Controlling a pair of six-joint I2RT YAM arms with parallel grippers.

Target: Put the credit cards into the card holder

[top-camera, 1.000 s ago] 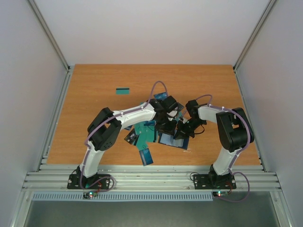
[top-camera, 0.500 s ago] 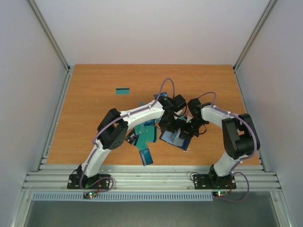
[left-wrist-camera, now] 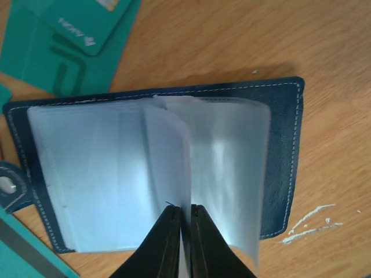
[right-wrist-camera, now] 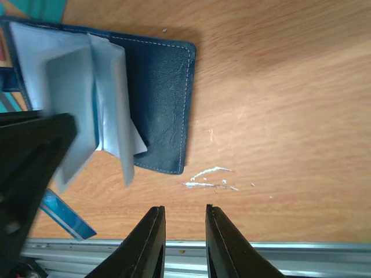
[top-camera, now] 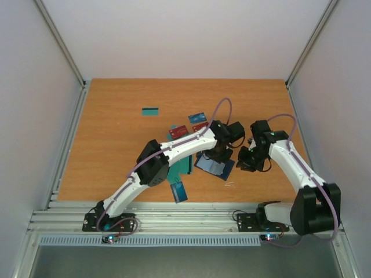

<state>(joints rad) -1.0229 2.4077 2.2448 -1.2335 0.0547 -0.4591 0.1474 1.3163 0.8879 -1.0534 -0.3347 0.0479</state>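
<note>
The card holder (left-wrist-camera: 284, 145) lies open on the table, dark navy with clear plastic sleeves (left-wrist-camera: 104, 174) and a clasp tab (left-wrist-camera: 8, 186). My left gripper (left-wrist-camera: 184, 207) is shut on one upright clear sleeve in its middle. In the top view the left gripper (top-camera: 219, 155) stands over the holder (top-camera: 213, 168). My right gripper (right-wrist-camera: 185, 211) is open and holds nothing, just right of the holder (right-wrist-camera: 162, 98) above bare wood; from above the right gripper (top-camera: 248, 161) is apart from it. Teal credit cards (left-wrist-camera: 75, 29) lie beside the holder.
More cards are scattered: a teal one (top-camera: 151, 111) far left, a blue one (top-camera: 197, 117), a red one (top-camera: 178, 131), teal ones (top-camera: 179, 165) under the left arm, a blue one (top-camera: 179, 191) near the front rail (top-camera: 185, 217). A white scuff (right-wrist-camera: 208, 174) marks the wood.
The right gripper has opened and drawn back to the right, away from the holder. The left arm has stretched further right over the holder and stays shut on the sleeve.
</note>
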